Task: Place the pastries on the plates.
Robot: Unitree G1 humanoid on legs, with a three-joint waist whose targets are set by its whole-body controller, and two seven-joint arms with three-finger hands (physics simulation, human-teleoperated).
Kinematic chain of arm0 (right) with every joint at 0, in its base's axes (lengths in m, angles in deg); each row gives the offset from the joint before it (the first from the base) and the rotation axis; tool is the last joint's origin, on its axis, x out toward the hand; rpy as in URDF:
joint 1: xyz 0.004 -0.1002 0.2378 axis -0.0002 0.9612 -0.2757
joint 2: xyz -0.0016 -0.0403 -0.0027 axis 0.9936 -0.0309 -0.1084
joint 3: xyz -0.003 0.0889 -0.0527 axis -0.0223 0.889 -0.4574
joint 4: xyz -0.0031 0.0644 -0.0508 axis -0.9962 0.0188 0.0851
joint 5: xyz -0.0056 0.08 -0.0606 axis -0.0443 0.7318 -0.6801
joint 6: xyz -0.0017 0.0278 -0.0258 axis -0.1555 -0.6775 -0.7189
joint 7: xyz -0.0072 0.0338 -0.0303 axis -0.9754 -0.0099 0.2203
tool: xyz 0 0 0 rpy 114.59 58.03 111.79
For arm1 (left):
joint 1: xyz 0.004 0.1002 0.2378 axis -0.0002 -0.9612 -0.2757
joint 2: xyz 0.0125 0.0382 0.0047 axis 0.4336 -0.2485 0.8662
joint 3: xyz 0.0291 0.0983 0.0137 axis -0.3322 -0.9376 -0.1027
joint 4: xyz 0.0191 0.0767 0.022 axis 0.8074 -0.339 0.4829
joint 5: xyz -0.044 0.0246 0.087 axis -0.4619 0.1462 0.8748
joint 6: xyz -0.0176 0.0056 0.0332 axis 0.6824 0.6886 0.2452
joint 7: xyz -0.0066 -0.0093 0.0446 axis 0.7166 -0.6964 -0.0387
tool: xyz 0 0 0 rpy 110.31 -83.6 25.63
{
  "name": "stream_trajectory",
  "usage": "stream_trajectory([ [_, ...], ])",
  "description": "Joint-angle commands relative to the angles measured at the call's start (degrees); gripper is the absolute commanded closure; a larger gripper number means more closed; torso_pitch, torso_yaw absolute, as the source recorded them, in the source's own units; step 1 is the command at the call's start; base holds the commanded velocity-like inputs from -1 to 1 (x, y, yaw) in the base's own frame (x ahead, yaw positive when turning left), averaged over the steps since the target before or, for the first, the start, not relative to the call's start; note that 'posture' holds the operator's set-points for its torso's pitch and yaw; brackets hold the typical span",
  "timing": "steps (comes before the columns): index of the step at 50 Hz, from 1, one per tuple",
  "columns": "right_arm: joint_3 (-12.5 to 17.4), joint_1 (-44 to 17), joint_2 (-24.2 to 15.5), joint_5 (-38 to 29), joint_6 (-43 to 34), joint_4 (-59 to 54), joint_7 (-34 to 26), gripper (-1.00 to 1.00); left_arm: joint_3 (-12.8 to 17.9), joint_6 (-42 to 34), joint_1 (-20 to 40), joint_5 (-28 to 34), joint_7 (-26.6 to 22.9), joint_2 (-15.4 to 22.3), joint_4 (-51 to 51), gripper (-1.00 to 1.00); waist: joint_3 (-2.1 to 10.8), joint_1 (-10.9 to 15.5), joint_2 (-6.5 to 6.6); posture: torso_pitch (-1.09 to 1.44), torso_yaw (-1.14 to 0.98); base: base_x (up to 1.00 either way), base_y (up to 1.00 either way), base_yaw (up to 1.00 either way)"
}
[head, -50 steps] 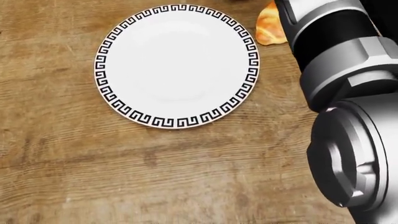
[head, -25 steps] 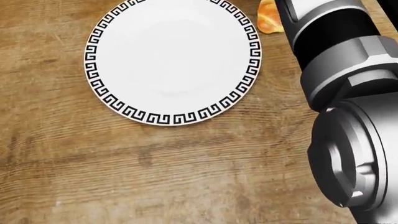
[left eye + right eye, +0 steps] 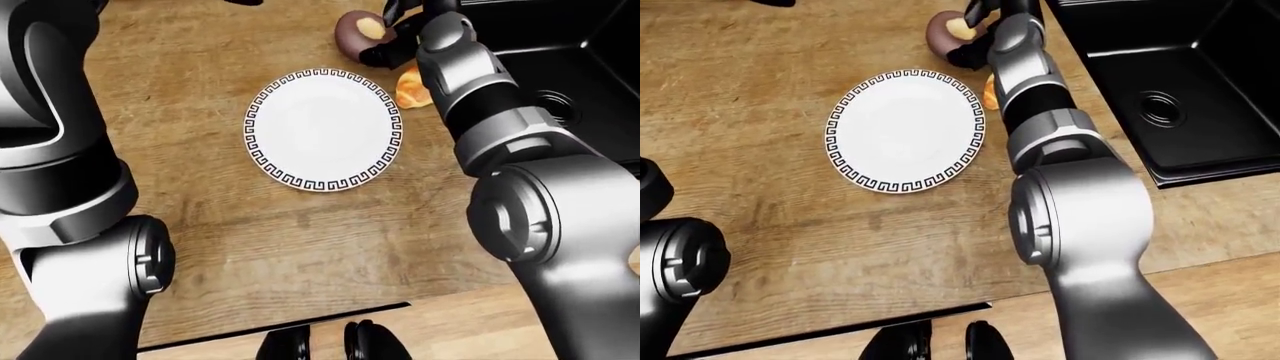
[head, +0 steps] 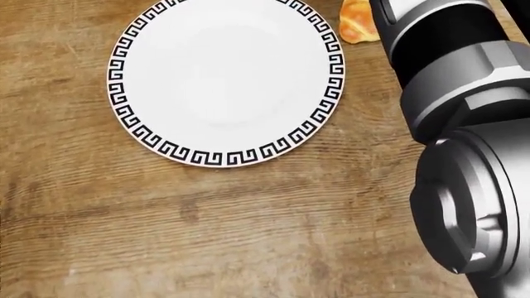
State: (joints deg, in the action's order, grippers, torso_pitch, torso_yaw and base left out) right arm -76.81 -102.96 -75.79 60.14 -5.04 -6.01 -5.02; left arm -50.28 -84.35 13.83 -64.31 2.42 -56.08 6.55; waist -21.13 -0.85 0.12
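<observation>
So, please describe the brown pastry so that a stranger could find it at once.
Start from the white plate with the black patterned rim on the wooden counter. Look past its upper right edge, beside the right hand: the round brown pastry lies there. It is dark with a pale patch, unlike the golden croissant lower down.

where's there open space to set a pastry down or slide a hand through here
The plate is bare, and so is the wooden counter to its left and below it in the left-eye view. It's crowded at the plate's upper right: the right hand, a chocolate doughnut and a croissant sit close beside the black sink.
</observation>
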Motion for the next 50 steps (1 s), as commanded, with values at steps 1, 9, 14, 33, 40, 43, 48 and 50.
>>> stream_trajectory([
  [1,0.0,-2.7,-0.7,-0.2,2.0,2.6,0.8,1.00,0.6,1.7,1.9,0.3,0.3,0.8,1.6,-1.00,3.07,0.0,0.14,0.46,0.00,0.00,0.00,0.00],
  [9,-0.5,-4.5,-1.2,-1.0,5.2,2.6,1.1,1.00,0.6,0.9,1.5,0.5,0.2,0.5,2.3,-1.00,2.97,0.0,0.20,0.46,0.00,0.00,0.00,0.00],
  [14,-0.7,-5.9,-1.3,-2.1,5.6,2.5,0.3,1.00,0.5,1.2,1.3,0.8,0.0,0.6,2.3,-1.00,2.78,-0.1,0.27,0.46,0.00,0.00,0.00,0.00],
  [33,-5.7,-10.5,-4.5,-4.5,2.9,6.3,-17.6,1.00,0.3,2.2,2.6,2.3,-0.8,1.1,0.8,-1.00,2.60,-0.2,0.19,0.46,0.00,0.00,0.00,0.00],
  [40,-7.2,-9.9,-4.4,-3.7,-0.4,12.3,-25.4,1.00,1.1,2.5,2.1,2.6,-0.7,1.4,0.8,-1.00,2.37,-0.3,0.37,0.46,0.00,0.00,0.00,0.00],
  [43,-7.3,-7.7,-3.4,-2.3,-3.9,18.3,-27.4,1.00,1.3,2.2,1.5,2.5,-0.6,1.6,1.5,-1.00,2.27,-0.3,0.43,0.46,0.00,0.00,0.00,0.00],
  [48,-9.5,-1.3,-0.8,-1.7,-15.5,37.8,-34.4,1.00,1.5,2.6,0.3,2.3,-0.3,1.7,1.9,-1.00,2.28,-0.2,0.44,0.46,0.00,0.00,0.00,0.00],
  [50,-9.9,0.6,-0.6,-2.0,-19.3,44.0,-36.4,1.00,1.5,2.6,0.1,2.2,-0.2,1.7,1.9,-1.00,2.23,-0.2,0.49,0.46,0.00,0.00,0.00,0.00],
])
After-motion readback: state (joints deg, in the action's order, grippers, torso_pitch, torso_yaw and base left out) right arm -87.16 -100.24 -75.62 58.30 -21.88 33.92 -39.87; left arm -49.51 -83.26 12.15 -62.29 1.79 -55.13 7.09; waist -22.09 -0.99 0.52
